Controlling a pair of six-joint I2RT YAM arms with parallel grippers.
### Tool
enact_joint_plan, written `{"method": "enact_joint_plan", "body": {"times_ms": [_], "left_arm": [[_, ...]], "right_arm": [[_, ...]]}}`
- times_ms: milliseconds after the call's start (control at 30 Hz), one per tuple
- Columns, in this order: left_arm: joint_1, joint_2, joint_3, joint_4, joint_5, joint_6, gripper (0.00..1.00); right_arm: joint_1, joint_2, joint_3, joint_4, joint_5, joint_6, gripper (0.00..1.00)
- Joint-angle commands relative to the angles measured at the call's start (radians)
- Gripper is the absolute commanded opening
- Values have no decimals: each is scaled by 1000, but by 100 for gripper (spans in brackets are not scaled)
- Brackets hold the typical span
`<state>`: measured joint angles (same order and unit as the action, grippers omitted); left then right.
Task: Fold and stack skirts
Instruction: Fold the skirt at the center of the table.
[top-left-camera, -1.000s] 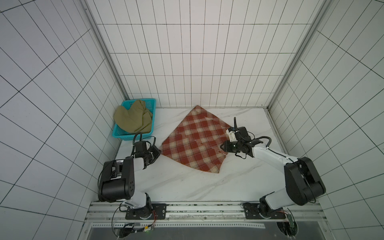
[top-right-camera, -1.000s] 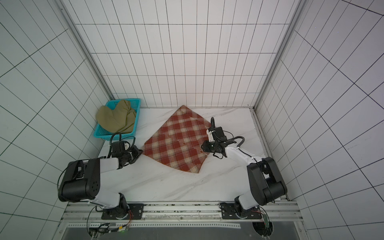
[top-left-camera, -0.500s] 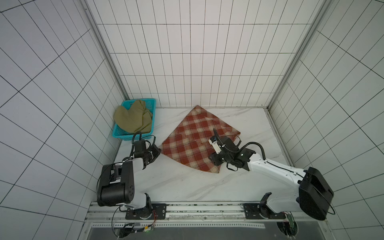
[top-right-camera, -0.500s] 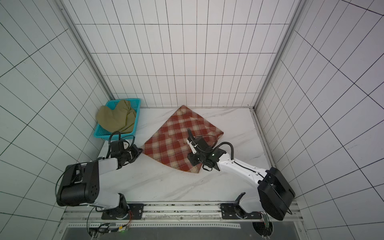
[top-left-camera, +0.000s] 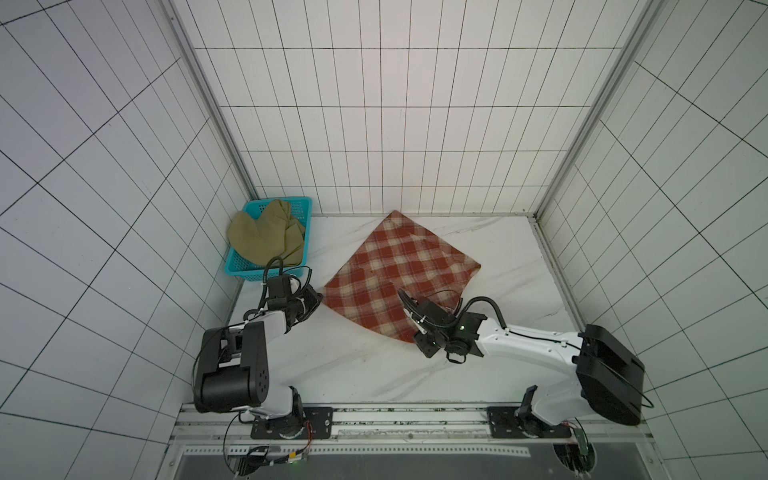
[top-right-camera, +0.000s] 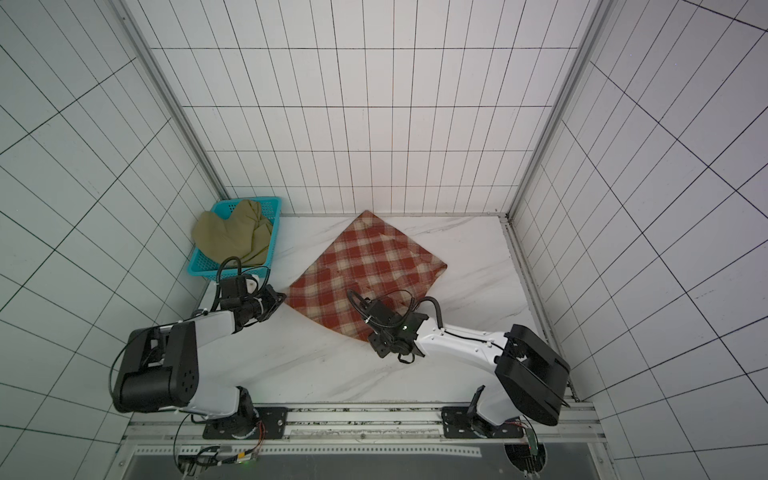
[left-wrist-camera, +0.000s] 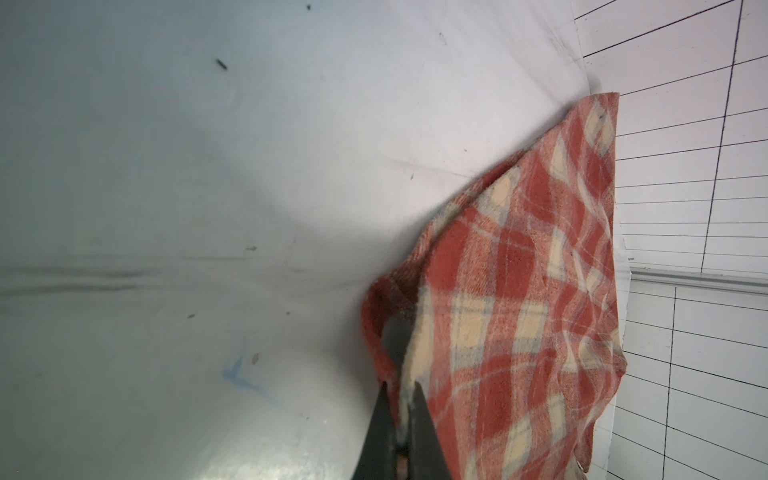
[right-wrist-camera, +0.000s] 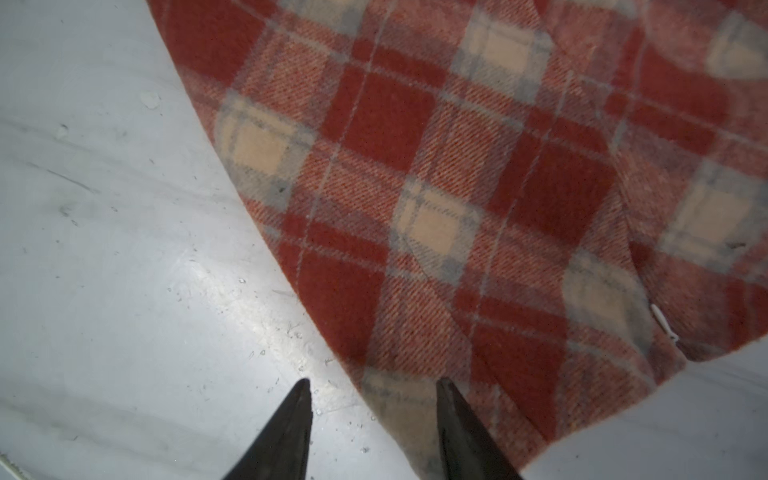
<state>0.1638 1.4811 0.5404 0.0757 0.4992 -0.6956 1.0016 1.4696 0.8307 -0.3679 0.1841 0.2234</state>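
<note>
On the white marble table (top-left-camera: 353, 374), the plaid skirt (top-left-camera: 399, 274) lies spread flat in a diamond shape, with one corner at the back wall. My left gripper (left-wrist-camera: 401, 390) is closed on the left corner of this skirt. The cloth is pinched between both fingers and lifted slightly off the table. My right gripper (right-wrist-camera: 374, 382) is positioned at the near hem of the same skirt, fingers apart, with nothing held between them. One fingertip (right-wrist-camera: 305, 399) is over bare table and the other is over the cloth edge. Contact with the surface cannot be determined. The olive skirt (top-left-camera: 266, 237) sits bunched in the basket (top-left-camera: 249, 272) at the back left corner, draped over its left rim, apart from the plaid skirt.
</note>
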Motion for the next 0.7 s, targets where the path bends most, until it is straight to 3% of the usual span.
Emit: {"method": "enact_joint_plan", "body": {"times_ms": [0,367,667], "left_arm": [[1,2,26,-8,11,10,0],[1,34,39,8,4,-8,0],[2,71,90,30,7,-27,0]], "right_arm": [[8,31,-48,-40,12,31,50],[19,125,-76,-18,-26,82,46],[37,162,-13,54,-125,110,4]]}}
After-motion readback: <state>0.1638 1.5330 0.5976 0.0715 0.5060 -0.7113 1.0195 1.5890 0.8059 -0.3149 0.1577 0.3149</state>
